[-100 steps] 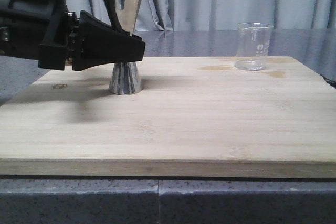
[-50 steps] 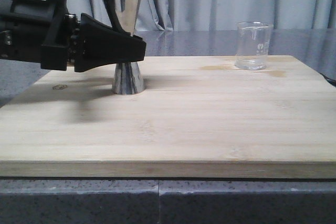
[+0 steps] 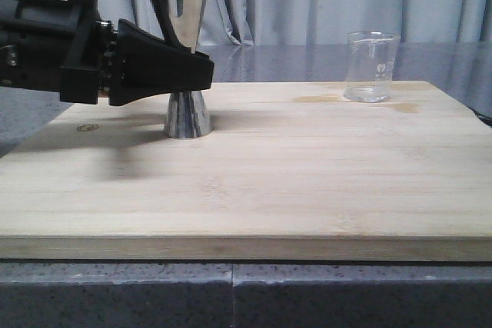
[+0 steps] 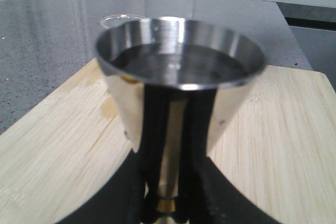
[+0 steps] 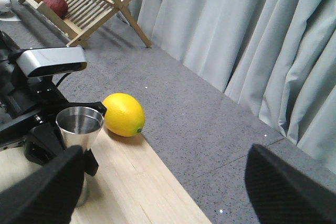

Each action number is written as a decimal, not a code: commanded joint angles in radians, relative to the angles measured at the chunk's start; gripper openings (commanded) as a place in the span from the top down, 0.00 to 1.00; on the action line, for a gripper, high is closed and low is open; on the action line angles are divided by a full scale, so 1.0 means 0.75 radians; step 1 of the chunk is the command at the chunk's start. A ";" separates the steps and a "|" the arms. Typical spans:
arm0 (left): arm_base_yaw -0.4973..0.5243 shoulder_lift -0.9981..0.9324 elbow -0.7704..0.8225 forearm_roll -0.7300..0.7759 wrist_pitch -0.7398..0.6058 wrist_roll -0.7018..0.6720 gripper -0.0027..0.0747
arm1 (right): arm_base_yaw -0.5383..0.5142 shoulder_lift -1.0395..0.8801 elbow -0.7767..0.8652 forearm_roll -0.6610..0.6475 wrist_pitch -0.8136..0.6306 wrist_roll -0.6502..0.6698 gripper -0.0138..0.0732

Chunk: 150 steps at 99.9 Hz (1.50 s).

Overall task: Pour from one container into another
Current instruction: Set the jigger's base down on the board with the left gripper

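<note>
One upright jigger (image 3: 183, 51) (mouth upward)

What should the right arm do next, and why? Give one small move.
Probably bring the right tool down toward the beaker. The left tool is closed on the jigger, which stands on the board. The beaker stands apart and ungripped, and the right tool is open and away from it.

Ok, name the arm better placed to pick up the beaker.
Right. The left tool is closed around the jigger at the board's left end, while the beaker stands at the far right. The right tool is open and holds nothing.
</note>
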 commanded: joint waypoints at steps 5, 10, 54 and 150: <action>-0.005 -0.034 -0.019 -0.031 0.104 0.010 0.99 | -0.010 -0.019 -0.030 0.067 -0.007 -0.006 0.22; -0.005 -0.034 -0.019 -0.025 0.104 0.010 0.99 | -0.010 -0.019 -0.030 0.067 -0.007 -0.006 0.22; -0.005 -0.034 -0.019 0.010 0.104 0.008 0.99 | -0.010 -0.019 -0.030 0.067 -0.007 -0.006 0.22; -0.005 -0.034 -0.019 0.010 0.104 -0.002 0.85 | -0.010 -0.019 -0.030 0.067 -0.004 -0.006 0.22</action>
